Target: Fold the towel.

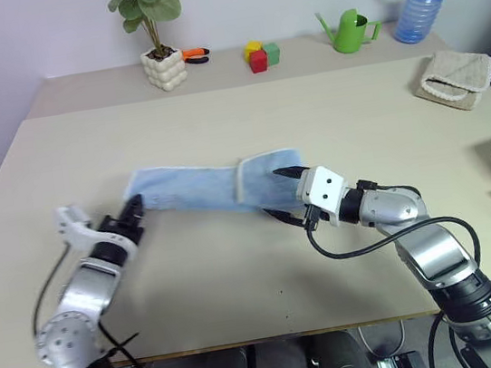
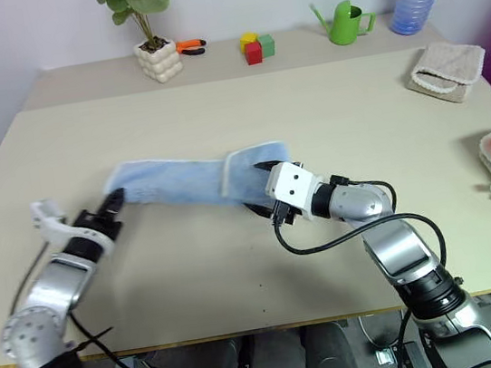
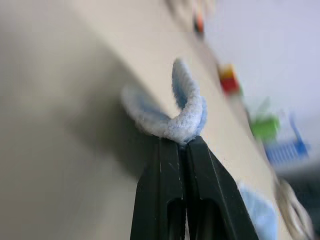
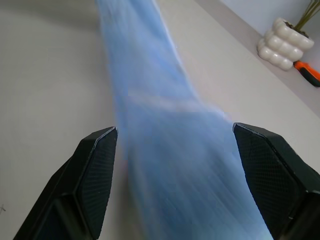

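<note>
The towel (image 1: 214, 187) lies stretched mid-frame on the counter (image 1: 245, 115). Left end effector (image 1: 133, 207) is pinched tight on its left end; right end effector (image 1: 285, 195) sits wide around the right end. I'd keep tension even and close the right before lifting.

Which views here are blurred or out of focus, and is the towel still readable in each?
Left wrist view: the pincer and the pinched fold of the towel are sharp, while the table and far objects are soft. Right wrist view: the towel is streaked with blur, but the fingers are crisp. Left eye view: evenly lit and sharp except for the blurred left arm, with the towel clear.
</note>
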Robot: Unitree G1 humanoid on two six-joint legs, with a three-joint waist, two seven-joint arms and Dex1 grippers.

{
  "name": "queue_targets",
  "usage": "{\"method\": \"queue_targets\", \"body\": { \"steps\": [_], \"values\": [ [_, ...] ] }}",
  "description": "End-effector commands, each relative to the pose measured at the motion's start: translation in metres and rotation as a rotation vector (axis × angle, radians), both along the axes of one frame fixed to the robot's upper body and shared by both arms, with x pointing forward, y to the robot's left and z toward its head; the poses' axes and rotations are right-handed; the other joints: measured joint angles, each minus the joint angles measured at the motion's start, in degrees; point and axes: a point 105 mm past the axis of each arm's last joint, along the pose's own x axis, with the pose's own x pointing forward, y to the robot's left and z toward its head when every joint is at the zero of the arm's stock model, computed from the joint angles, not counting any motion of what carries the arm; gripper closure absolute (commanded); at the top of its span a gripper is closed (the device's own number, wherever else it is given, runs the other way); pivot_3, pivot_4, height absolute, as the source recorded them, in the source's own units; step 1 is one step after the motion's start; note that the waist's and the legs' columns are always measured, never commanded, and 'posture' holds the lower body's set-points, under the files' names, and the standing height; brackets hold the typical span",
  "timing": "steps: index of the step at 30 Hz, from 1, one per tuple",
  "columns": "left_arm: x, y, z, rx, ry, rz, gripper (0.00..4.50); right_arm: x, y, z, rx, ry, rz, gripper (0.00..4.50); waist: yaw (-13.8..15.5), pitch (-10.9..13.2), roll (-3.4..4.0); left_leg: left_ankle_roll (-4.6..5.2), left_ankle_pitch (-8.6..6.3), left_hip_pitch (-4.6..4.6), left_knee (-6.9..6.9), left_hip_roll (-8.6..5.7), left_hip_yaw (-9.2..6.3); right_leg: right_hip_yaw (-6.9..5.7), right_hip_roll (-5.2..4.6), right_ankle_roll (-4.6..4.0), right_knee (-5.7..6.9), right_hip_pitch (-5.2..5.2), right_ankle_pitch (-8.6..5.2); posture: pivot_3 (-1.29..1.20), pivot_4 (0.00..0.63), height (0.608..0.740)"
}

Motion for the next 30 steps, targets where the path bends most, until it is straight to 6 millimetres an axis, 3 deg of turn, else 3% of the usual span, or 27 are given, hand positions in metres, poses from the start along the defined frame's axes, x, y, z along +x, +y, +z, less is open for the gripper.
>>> {"method": "queue_targets", "body": {
  "steps": [1, 5, 9, 12, 16, 20, 27, 30],
  "values": [
    [0.005, 0.002, 0.034, 0.117, -0.119, -0.020, 4.44, 0.005, -0.004, 0.015, 0.043, -0.040, -0.021, 0.72, 0.13, 0.02, -0.06, 0.01, -0.01, 0.00, 0.00, -0.02, -0.01, -0.01, -0.02, 0.00, -0.01, 0.02, 0.00, 0.00, 0.150, 0.732],
    [0.008, -0.025, 0.055, 0.304, -0.204, -0.173, 4.44, 0.015, -0.018, 0.014, 0.029, -0.043, -0.075, 0.72, -0.17, 0.01, -0.06, -0.01, 0.01, 0.00, 0.00, -0.03, -0.01, -0.01, -0.01, 0.01, -0.02, 0.02, 0.01, 0.00, 0.150, 0.732],
    [0.004, -0.082, 0.068, 0.515, -0.314, -0.448, 4.44, 0.023, -0.031, 0.015, 0.030, -0.047, -0.119, 0.72, -0.22, 0.02, -0.06, -0.01, 0.01, -0.01, -0.02, -0.02, 0.00, 0.00, 0.00, 0.01, -0.02, 0.00, 0.00, 0.00, 0.150, 0.732],
    [-0.006, -0.125, 0.067, 0.630, -0.379, -0.669, 4.44, 0.025, -0.035, 0.015, 0.034, -0.048, -0.139, 0.72, -0.28, 0.02, -0.06, -0.01, 0.01, -0.01, -0.03, -0.02, 0.02, 0.00, 0.00, 0.01, -0.03, 0.00, 0.00, 0.00, 0.150, 0.732],
    [-0.014, -0.169, 0.049, 0.784, -0.409, -0.906, 4.44, 0.028, -0.038, 0.014, 0.041, -0.046, -0.160, 0.72, -0.36, 0.03, -0.04, 0.00, 0.01, 0.00, -0.06, -0.01, 0.03, 0.01, 0.02, 0.01, -0.03, 0.00, 0.00, 0.00, 0.150, 0.732],
    [-0.005, -0.187, 0.027, 0.902, -0.378, -0.979, 4.44, 0.027, -0.041, 0.013, 0.046, -0.049, -0.178, 0.72, -0.35, 0.03, -0.04, 0.03, -0.01, 0.00, -0.06, 0.00, 0.03, 0.01, 0.04, 0.01, -0.03, -0.01, 0.00, 0.00, 0.150, 0.732],
    [0.001, -0.196, 0.019, 0.915, -0.362, -1.005, 4.44, 0.025, -0.047, 0.009, 0.048, -0.049, -0.212, 0.72, -0.30, 0.05, -0.05, 0.03, -0.01, -0.03, -0.06, 0.01, 0.01, 0.01, 0.05, 0.02, -0.06, -0.02, 0.00, 0.00, 0.150, 0.732],
    [-0.005, -0.199, 0.022, 0.881, -0.381, -1.038, 3.69, 0.026, -0.048, 0.009, 0.049, -0.051, -0.217, 0.72, -0.29, 0.05, -0.05, 0.03, -0.01, -0.04, -0.05, 0.00, 0.01, 0.01, 0.02, 0.02, -0.07, -0.02, 0.01, 0.00, 0.150, 0.732]
  ]
}}
